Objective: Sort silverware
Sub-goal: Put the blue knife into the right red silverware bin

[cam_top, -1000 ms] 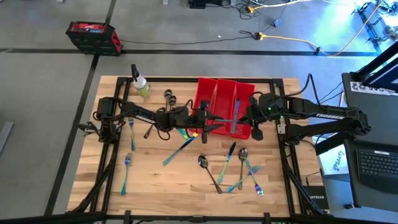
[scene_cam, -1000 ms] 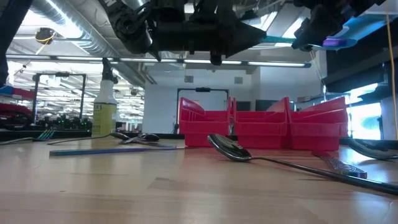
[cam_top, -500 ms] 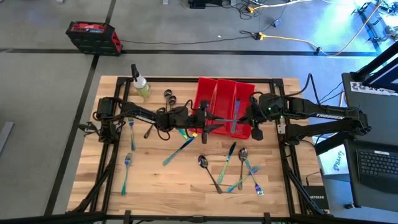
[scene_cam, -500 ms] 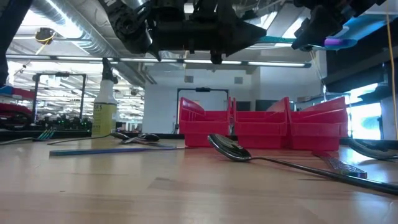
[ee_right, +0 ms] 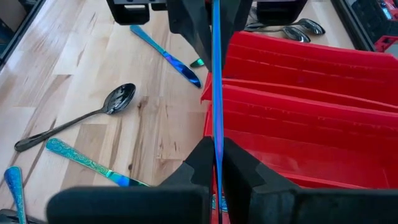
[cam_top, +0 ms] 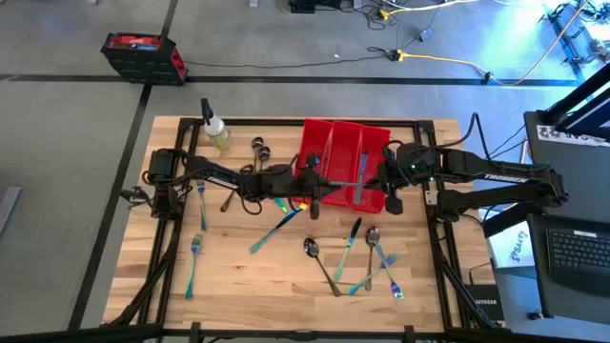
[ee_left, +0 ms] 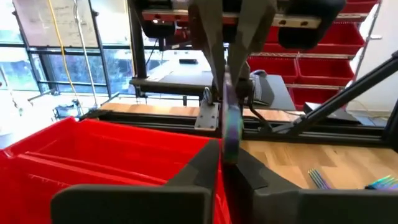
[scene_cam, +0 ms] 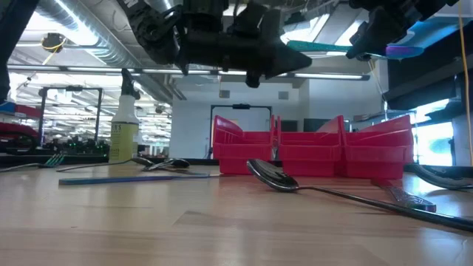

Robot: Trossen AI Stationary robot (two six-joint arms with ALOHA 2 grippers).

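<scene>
One iridescent blue piece of silverware (ee_right: 215, 74) hangs level in the air between my two grippers, over the near end of the red bins (cam_top: 345, 143). My right gripper (ee_right: 215, 163) is shut on one end and my left gripper (ee_left: 229, 163) on the other; the low view shows it as a teal strip (scene_cam: 325, 46). Which kind of piece it is, I cannot tell. More silverware lies flat on the wooden table: a knife (cam_top: 279, 225), a dark spoon (cam_top: 320, 263), forks (cam_top: 195, 250) and a cluster (cam_top: 381, 272). My left gripper pinches the piece's wider iridescent end (ee_left: 231, 134) between its two fingers. It comes level from the table's left, fingers along the piece, which is clear of bins and table. My right gripper pinches the opposite end (ee_right: 215, 146) between its fingers, thin edge facing the wrist camera. It comes from the table's right, slanting down, fingers along the piece.
A spray bottle (cam_top: 215, 130) stands at the far left, with two dark spoons (cam_top: 259, 148) beside it. The red bins stand at the middle far side, between the arms. A laptop (cam_top: 577, 250) sits beyond the table's right edge.
My left gripper has shut on the free end of the piece that my right gripper holds, and it has tipped a little. My right gripper and the piece have stayed where they were.
</scene>
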